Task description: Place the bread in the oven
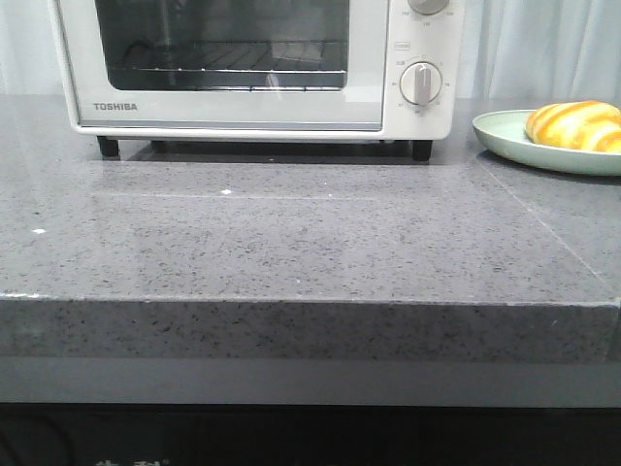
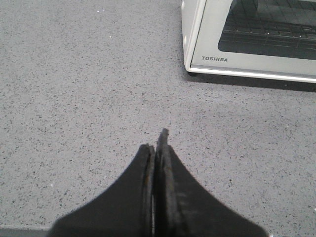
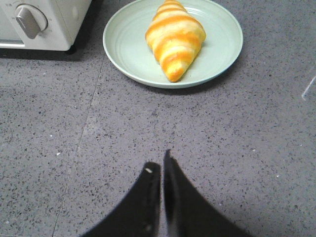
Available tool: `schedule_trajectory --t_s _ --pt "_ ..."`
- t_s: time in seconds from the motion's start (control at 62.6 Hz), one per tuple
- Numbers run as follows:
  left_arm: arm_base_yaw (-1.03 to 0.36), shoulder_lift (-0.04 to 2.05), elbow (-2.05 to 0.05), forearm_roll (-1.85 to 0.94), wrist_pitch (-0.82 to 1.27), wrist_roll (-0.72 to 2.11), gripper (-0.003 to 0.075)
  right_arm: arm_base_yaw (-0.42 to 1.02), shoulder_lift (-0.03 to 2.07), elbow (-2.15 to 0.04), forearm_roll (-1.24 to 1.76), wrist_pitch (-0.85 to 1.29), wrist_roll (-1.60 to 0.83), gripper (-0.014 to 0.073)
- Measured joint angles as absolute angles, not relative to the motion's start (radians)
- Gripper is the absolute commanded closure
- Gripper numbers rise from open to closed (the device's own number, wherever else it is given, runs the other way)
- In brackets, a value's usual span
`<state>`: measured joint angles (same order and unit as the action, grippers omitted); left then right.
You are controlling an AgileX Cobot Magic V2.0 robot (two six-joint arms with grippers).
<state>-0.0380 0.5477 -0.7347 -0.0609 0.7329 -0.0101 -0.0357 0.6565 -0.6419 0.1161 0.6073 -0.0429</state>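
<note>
On plate [image 3: 219,54] | bread [image 3: 175,37] glossy, yellow-orange stripes, croissant-shaped

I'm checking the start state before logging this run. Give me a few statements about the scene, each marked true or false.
1. The bread lies on a pale green plate. True.
2. The oven door stands open. False: it is closed.
3. The right gripper holds the bread. False: it is shut on nothing, short of the plate.
4. The left gripper is shut and empty. True.
5. The plate sits on the oven's knob side. True.
</note>
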Motion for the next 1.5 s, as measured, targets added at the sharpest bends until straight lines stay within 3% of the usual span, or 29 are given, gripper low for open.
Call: schedule_trajectory --t_s 0.096,0.208,0.575,0.766,1.006,1.245,1.5 --pt "-0.038 0.548 -0.735 -0.061 0.727 -0.01 0.0738 -0.036 0.656 -0.642 0.116 0.607 -0.043 0.0069" --pt "-0.038 0.552 -0.735 -0.081 0.694 0.01 0.0738 -0.036 0.656 -0.642 0.114 0.607 -0.043 -0.0056" --pt "-0.038 0.722 -0.755 -0.49 0.545 0.38 0.0738 -0.036 0.656 -0.642 0.114 0.616 -0.043 -0.0061" --pt "-0.09 0.846 -0.857 -0.531 0.523 0.447 0.0738 -0.036 0.656 -0.642 0.114 0.624 -0.043 -0.0061" --pt "-0.256 0.972 -0.965 -0.426 0.517 0.431 0.0738 -0.036 0.656 -0.642 0.114 0.626 -0.043 -0.0061" --pt "-0.446 1.106 -1.073 -0.009 0.541 0.081 0.0738 -0.036 0.656 -0.642 0.114 0.626 -0.043 -0.0061" --pt "-0.551 1.245 -1.181 0.07 0.453 -0.064 0.0738 -0.036 0.656 -0.642 0.114 0.628 -0.043 -0.0061"
